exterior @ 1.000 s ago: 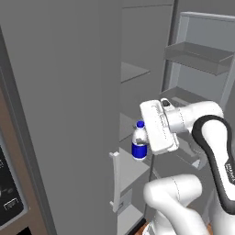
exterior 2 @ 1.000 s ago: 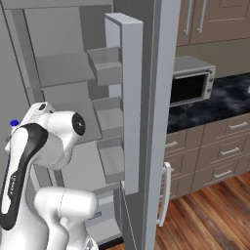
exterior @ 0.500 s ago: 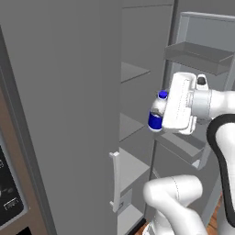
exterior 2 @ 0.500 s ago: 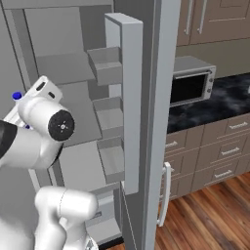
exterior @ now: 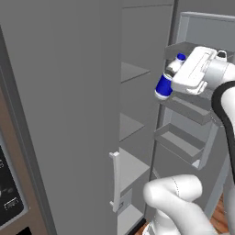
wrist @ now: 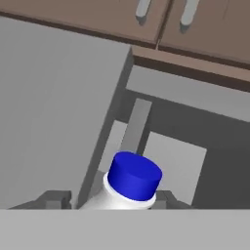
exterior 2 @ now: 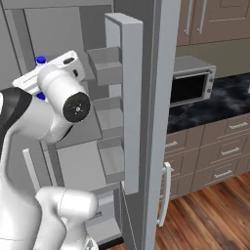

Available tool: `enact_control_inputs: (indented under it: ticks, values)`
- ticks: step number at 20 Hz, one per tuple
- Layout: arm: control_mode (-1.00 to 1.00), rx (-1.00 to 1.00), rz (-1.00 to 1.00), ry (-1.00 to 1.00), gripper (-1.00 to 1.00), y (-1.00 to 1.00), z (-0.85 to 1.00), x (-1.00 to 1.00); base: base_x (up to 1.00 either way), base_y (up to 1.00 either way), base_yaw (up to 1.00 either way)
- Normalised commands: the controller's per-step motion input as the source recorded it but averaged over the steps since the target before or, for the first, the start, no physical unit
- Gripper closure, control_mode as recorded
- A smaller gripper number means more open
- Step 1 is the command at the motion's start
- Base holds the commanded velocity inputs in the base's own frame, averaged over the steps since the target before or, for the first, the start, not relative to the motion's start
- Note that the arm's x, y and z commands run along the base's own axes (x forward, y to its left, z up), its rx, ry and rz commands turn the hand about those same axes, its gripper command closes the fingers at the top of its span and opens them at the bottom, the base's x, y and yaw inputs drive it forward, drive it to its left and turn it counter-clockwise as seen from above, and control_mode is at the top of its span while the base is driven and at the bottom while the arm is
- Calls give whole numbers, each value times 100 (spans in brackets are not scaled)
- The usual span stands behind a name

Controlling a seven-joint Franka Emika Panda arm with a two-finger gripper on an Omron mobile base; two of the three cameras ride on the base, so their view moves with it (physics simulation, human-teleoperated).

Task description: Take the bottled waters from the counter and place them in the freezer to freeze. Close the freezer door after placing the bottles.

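The gripper [exterior: 170, 79] held the bottle [exterior: 166, 81] tight. In a second it had lifted the bottle from low up to the high shelves of the open freezer [exterior: 133, 73]. It looked nearly ready to set down.

bottle [exterior: 165, 82]: translucent white plastic, smooth; blue label band; matt blue cap [wrist: 134, 176].
freezer [exterior: 133, 73]: flat grey shelves and walls, matt, smooth.
door bins [exterior 2: 110, 117]: grey, matt, plastic look.
counter [exterior 2: 215, 100]: black marble pattern, white veins.
drawers [exterior 2: 219, 146]: taupe-brown, satin; silver metal handles.
floor [exterior 2: 210, 215]: glossy wood planks.
microwave [exterior 2: 190, 83]: grey metallic casing, dark glossy door.
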Motion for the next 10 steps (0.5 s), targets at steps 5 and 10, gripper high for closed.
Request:
enact_control_inputs:
  ticks: [5,10]
  values:
    - [-100,1,-2,2,100,1,0,44,0,0,0]
    - [-100,-21,-1,0,100,12,0,51,0,0,0]
